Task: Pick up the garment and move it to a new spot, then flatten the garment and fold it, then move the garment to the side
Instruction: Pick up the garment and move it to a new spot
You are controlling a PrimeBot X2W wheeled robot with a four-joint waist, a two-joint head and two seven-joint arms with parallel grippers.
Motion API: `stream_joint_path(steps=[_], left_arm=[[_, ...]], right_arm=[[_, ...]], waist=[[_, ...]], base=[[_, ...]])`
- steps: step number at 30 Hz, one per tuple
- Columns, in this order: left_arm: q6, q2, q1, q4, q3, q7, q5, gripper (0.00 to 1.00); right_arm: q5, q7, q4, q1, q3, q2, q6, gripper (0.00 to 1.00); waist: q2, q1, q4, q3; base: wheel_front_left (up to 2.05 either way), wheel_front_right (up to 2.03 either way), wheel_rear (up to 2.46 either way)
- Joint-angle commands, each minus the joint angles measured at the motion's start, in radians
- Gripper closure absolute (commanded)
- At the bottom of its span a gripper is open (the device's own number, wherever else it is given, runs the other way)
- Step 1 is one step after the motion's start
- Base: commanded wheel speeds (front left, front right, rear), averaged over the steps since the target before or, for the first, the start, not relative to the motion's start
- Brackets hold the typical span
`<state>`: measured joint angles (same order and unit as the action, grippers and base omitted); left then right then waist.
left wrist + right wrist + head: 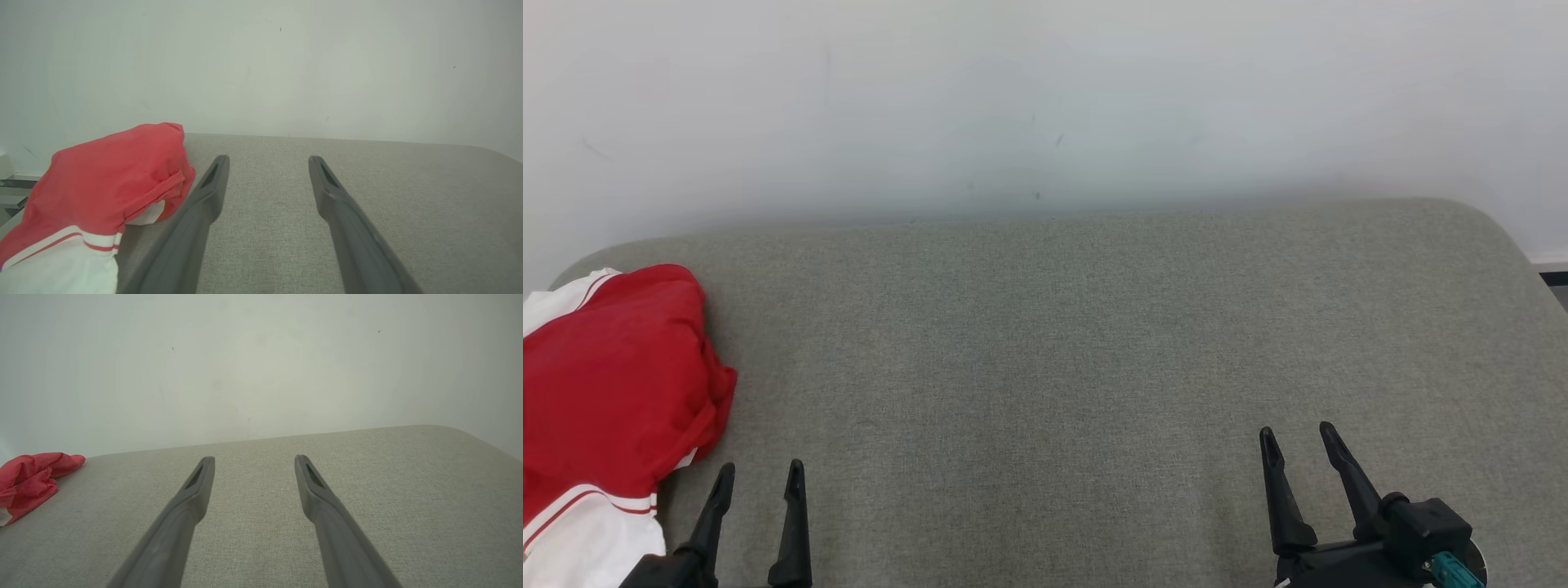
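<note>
Grey fabric surface (1045, 343) by white wall (1045, 98) holds bunched garment (613, 367); left end effector (760, 467) and right end effector (1296, 429) gape empty.

Bright red garment (613, 367) at the left edge of the frame, with white panels at its top and bottom and thin red stripes running through the white band. The surface (1054, 343) is a muted grey-green with a fine woven fleck all over. Behind it the wall (1045, 98) is pale off-white with a few dark specks. The left gripper (761, 467) is black, and so is the right gripper (1297, 429), with a teal plug (1454, 569) at lower right.
</note>
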<state>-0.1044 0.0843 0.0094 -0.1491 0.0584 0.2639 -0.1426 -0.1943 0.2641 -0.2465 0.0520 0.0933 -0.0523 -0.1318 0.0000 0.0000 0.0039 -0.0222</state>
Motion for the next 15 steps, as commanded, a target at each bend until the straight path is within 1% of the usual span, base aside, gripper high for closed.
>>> stream_joint_path(steps=[1, 10, 15], left_arm=[[0.003, 0.005, 0.009, -0.003, 0.004, 0.001, -0.004, 0.00], [0.010, 0.003, 0.006, -0.006, 0.002, 0.001, 0.004, 0.00], [0.019, 0.007, -0.005, -0.010, 0.007, 0.001, 0.012, 0.00]], right_arm=[[-0.009, 0.001, -0.004, -0.005, 0.001, -0.002, 0.002, 0.00], [-0.018, 0.001, -0.015, -0.001, 0.007, -0.008, 0.002, 0.00], [-0.021, 0.001, -0.017, -0.002, 0.008, -0.009, 0.002, 0.00]], waist=[[0.0000, 0.0000, 0.001, 0.000], [0.0000, 0.0000, 0.009, 0.002], [0.0000, 0.0000, 0.037, 0.004]], base=[[0.00, 0.00, 0.00], [0.00, 0.00, 0.00], [0.00, 0.00, 0.00]])
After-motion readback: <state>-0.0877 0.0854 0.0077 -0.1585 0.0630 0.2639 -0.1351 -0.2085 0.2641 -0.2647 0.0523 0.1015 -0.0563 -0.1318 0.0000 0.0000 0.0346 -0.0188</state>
